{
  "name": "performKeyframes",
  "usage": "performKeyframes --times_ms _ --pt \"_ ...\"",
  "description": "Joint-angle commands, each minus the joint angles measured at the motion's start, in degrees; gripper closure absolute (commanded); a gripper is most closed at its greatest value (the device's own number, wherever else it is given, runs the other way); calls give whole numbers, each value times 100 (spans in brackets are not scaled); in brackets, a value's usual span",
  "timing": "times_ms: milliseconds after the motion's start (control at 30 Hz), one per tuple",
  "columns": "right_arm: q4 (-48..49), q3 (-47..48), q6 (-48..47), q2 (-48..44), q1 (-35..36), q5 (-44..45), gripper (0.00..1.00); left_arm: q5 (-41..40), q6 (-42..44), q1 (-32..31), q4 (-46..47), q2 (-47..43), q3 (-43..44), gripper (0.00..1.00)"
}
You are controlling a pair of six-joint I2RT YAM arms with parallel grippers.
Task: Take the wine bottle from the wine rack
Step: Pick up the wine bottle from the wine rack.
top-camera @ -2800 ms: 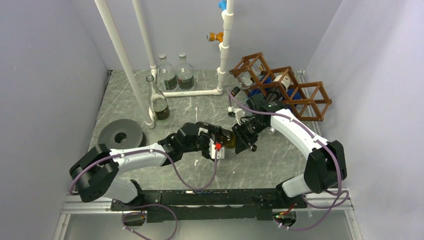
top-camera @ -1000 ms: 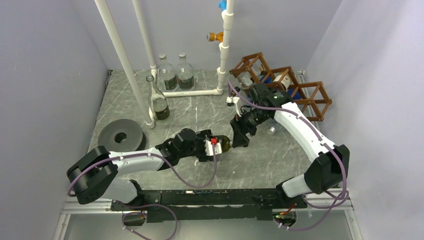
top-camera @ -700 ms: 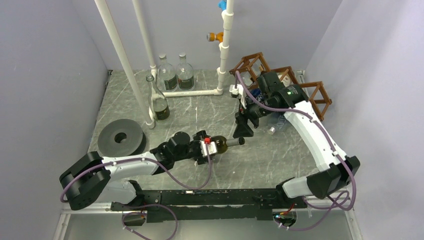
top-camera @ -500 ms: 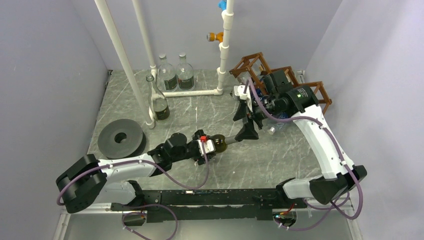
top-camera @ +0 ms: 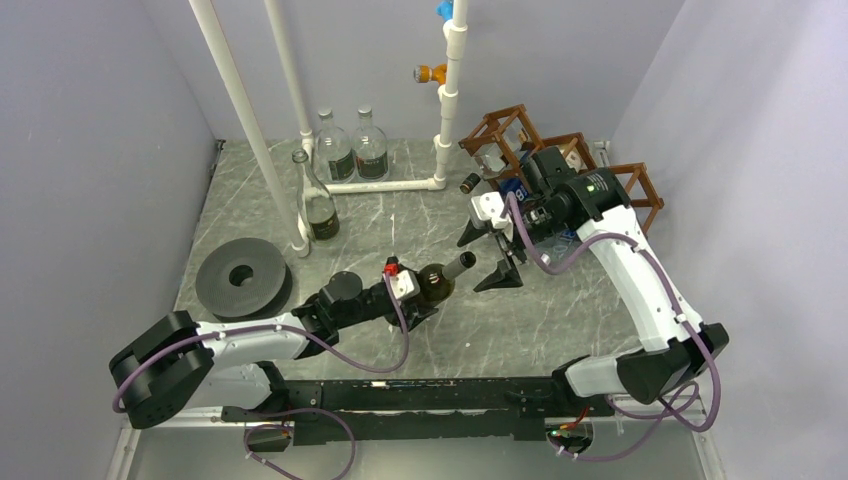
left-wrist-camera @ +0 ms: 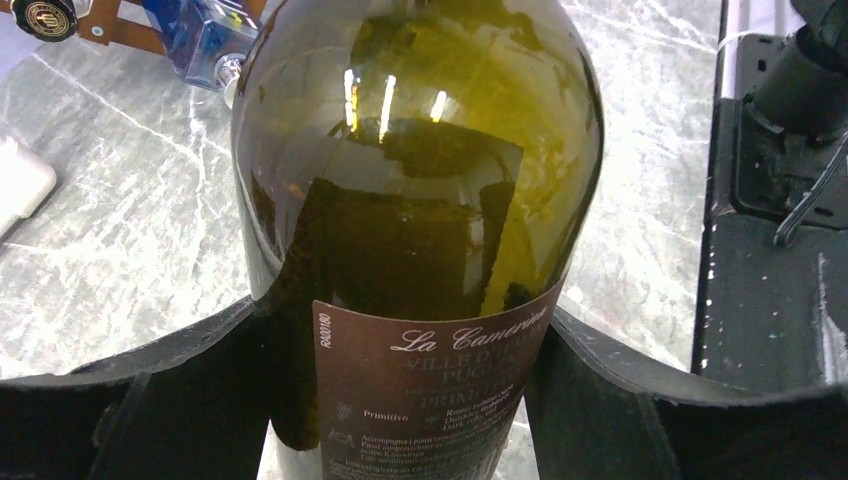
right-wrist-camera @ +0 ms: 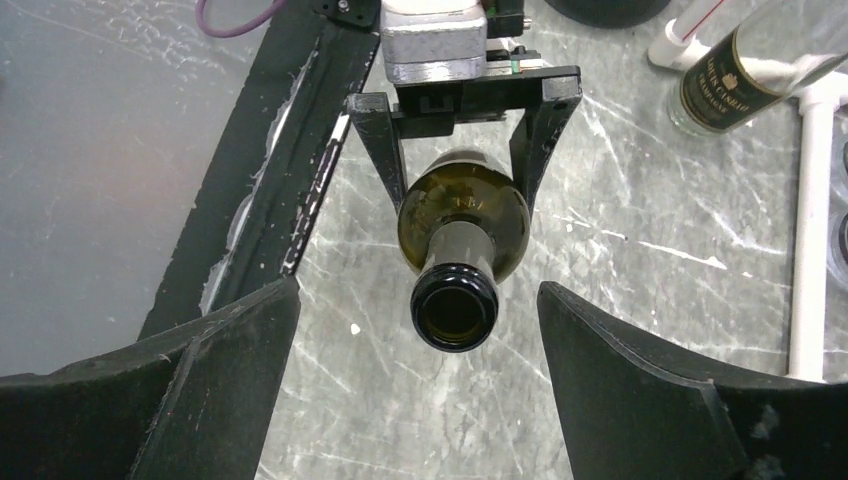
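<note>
On the left of the counter (top-camera: 400, 215), one grey round disc (top-camera: 243, 272) with a hole is seen. Three glass bottles (top-camera: 318, 208) are stood at the far left, by the white pipes (top-camera: 240, 110).

In the middle, one wine bottle (top-camera: 440, 278) is held tight round its fat part by the left hand (top-camera: 418, 292). It is already out of the wine rack (top-camera: 645, 195) and well apart from it. The bottle is held roughly upright, leaning to the right, with its bottom to the near left. Its neck is pointed up and right, straight at the right hand (top-camera: 486, 256).

That hand is opened wide and nothing is gripped by it. The bottle's mouth is just in front of its two fingers and is not touched. The bottle is best set down by the left arm, it is thought.

At the far right, one rack with three cells is stood. Bottles are left in it, but how many cannot be told.
</note>
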Motion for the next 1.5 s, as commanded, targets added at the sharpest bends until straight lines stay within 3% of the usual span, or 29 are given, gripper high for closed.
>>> performKeyframes --times_ms 0,333,867,1067,1333,1467 --pt "544 -317 -364 -308 -14 -499 8 169 -577 5 1395 -215 15 100" --pt "992 -493 15 -220 -15 -862 14 231 -944 -1 1734 -109 11 100" --pt "1586 -570 807 -122 12 -1123 35 240 -1292 -1 2184 258 32 100" --pt "1848 -773 1045 -168 32 -1053 44 239 -1342 3 2255 288 31 100" --pt "1849 -729 1126 -130 41 -1174 67 222 -1357 0 2239 338 59 100" --pt "1951 -719 1373 -90 49 -1269 74 169 -1393 7 2257 367 55 100"
